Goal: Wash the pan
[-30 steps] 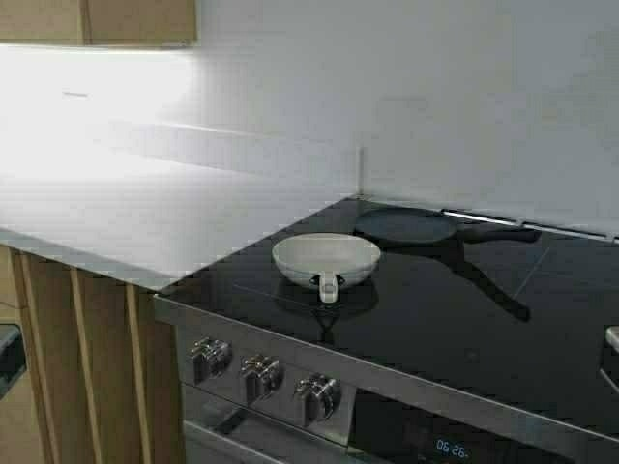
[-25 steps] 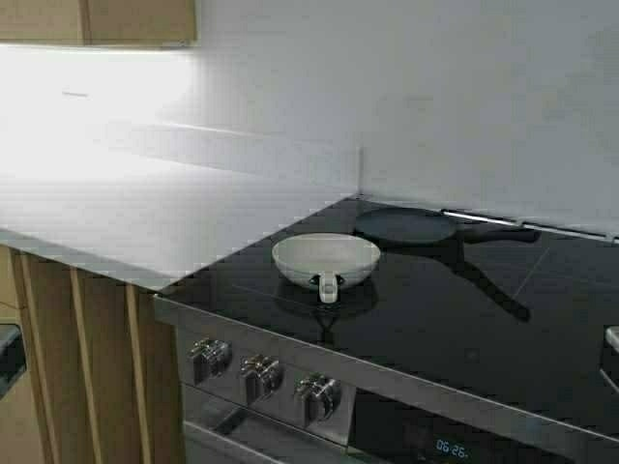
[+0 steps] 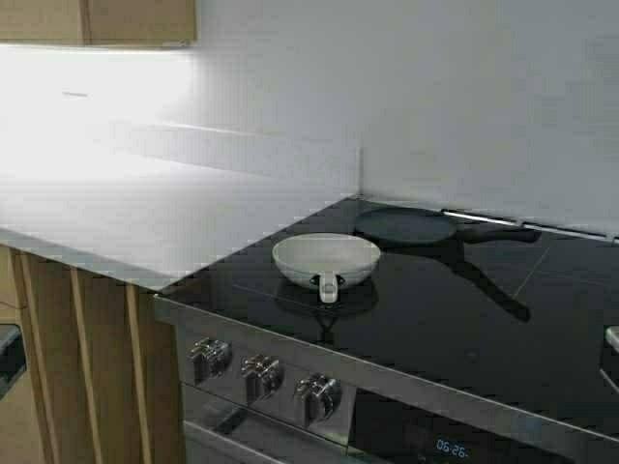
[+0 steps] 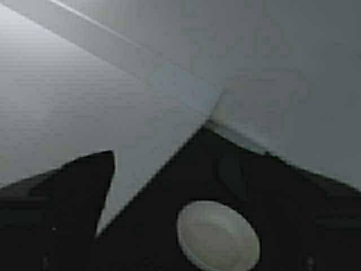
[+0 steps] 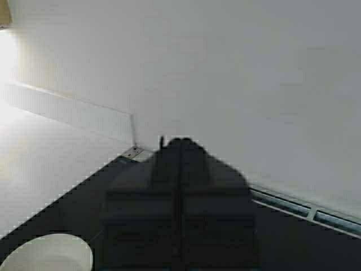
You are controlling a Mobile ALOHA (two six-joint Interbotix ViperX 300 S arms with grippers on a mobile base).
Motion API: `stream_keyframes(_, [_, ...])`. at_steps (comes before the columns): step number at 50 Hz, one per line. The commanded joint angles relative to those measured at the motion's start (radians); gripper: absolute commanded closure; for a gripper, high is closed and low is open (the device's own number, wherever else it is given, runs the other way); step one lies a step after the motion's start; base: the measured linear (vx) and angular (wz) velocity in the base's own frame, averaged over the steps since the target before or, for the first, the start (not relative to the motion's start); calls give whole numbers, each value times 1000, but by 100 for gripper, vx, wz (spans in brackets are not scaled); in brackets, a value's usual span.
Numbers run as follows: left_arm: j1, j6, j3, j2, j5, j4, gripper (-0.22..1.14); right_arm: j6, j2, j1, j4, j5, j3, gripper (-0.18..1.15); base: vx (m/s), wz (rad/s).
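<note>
Task status: not started, as far as I can judge. The pan (image 3: 326, 258) sits dry-looking and empty on the black stove top (image 3: 455, 329), untouched, short handle facing the front edge. No sink, tap or water in any view, so grasp, carry and wash are all left.

Right gripper (image 5: 179, 169): fingers pressed together with no visible gap, holding nothing. It is not in the high view. In the right wrist view the pan (image 5: 45, 253) lies below and off to one side of the fingertips, well apart, no contact.

Left gripper: only dark finger shapes (image 4: 56, 209) at the wrist view's edges. They stand far apart with nothing between, so it reads as wide. The pan (image 4: 218, 234) is ahead of and below it, apart.

Near to far, counts:
- stove knobs (image 3: 261, 372): 3 in view, on the front panel
- pan: 1, at the near left of the glass top
- dark griddle pan (image 3: 406, 227): 1, just beyond the cream pan, long handle pointing right, not the target
- white counter (image 3: 126, 213): 1, left of the stove
- wall cabinet (image 3: 97, 21): 1, far upper left

Risk guess: the stubby handle gives little to grip.
</note>
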Motion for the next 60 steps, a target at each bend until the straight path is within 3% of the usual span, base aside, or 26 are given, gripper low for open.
stream_keyframes(1, [-81,-48,-14,109,-81,6,-7,-2,5,2,-8,-5,-11,90,0,0])
stream_keyframes(14, [-173,-184,-18,393,-293,17,-7,-2,5,2,-29,11,-11,90,0,0])
stream_keyframes(25, [-183,-377,-72,716,-538,137,-7,0,5,2,-31,11,-9,90,0,0])
stream_keyframes(41, [-183,-696,-261,1210,-870,296,-7,-2,5,2,-31,12,-8,90,0,0])
stream_keyframes(60, [-207,-775,-446,1488,-911,325,-7,-2,6,2,-31,18,-8,90,0,0])
